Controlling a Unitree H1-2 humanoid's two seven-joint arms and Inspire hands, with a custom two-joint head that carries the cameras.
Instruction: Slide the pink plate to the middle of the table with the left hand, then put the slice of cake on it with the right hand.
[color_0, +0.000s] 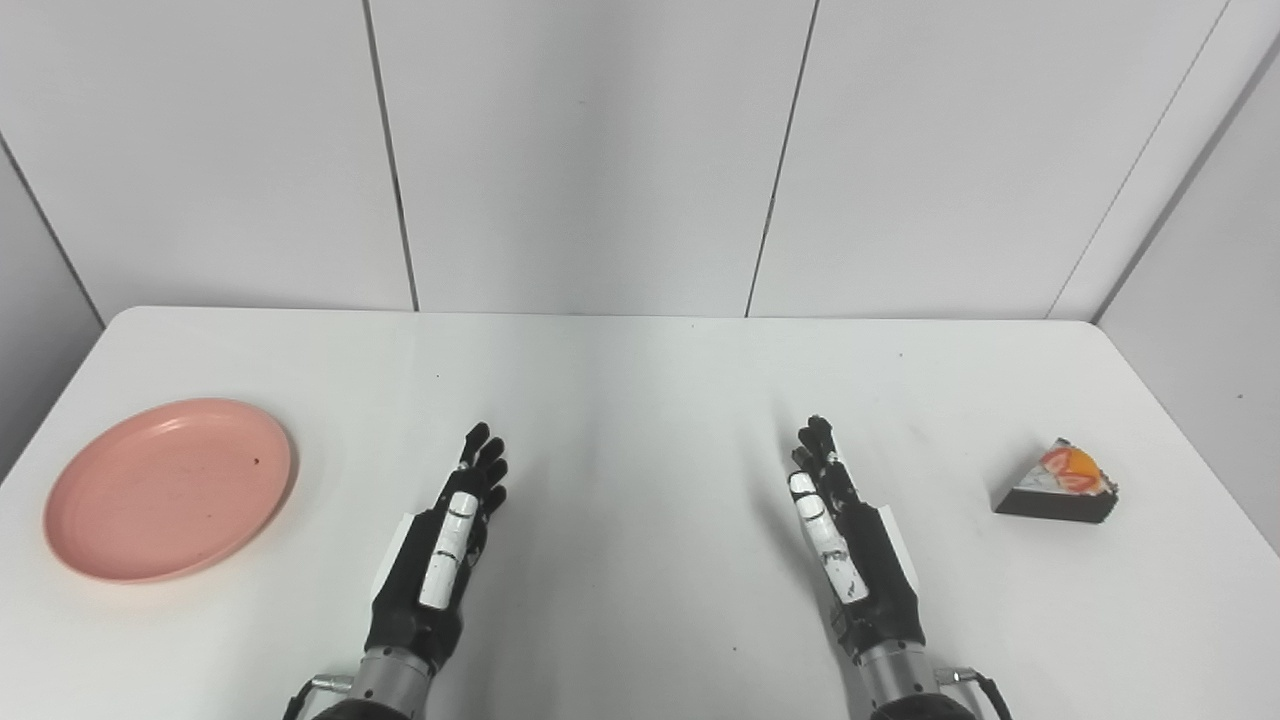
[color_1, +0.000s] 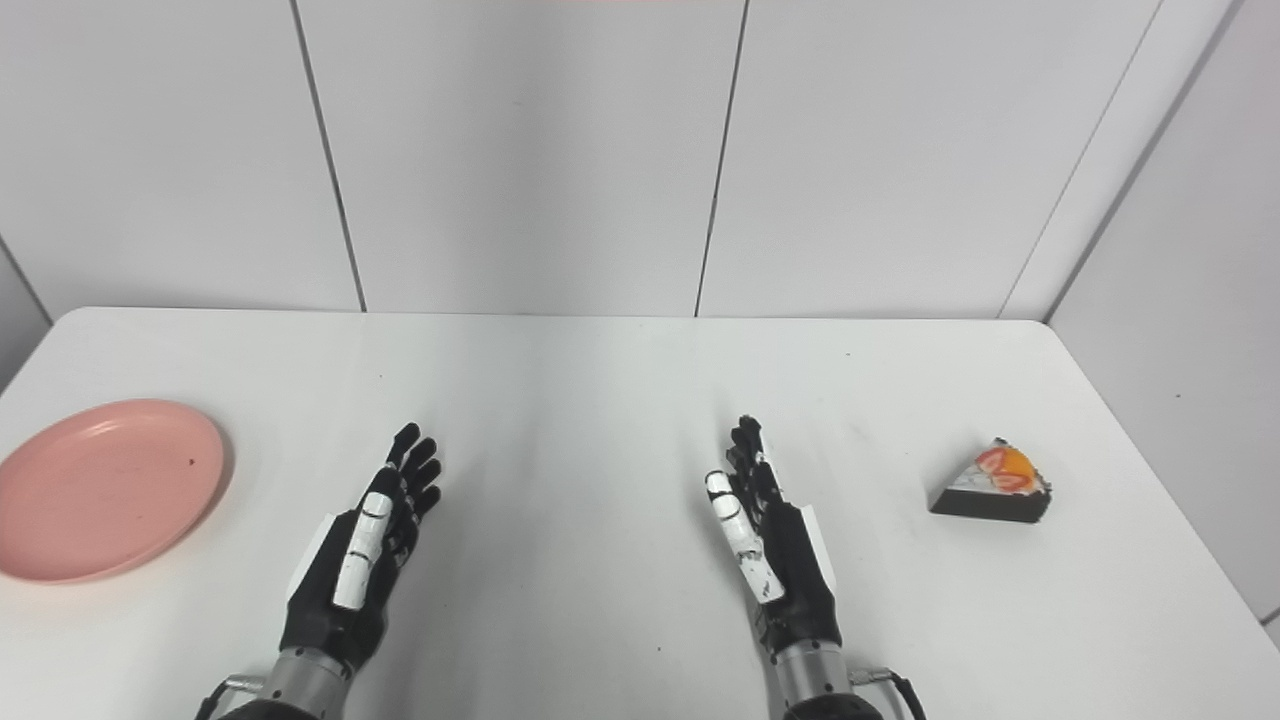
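Two robot hands wait over a white table, and nothing has been moved yet.

The table (color_0: 640, 380) fills the lower half of the picture. The pink plate (color_0: 168, 489) lies flat at the far left, near the table's left edge. The left hand (color_0: 445, 545) is at the lower middle, a bit to the right of the plate, not touching it, with fingers straight and apart and holding nothing. The right hand (color_0: 845, 540) is the same, lower right of middle, holding nothing. The slice of cake (color_0: 1058, 483) sits far right, well apart from that hand. The plate goes first, I think. The left hand should reach over to the plate's far left rim, press down softly, and pull it slowly toward the middle so it does not tip or spin.
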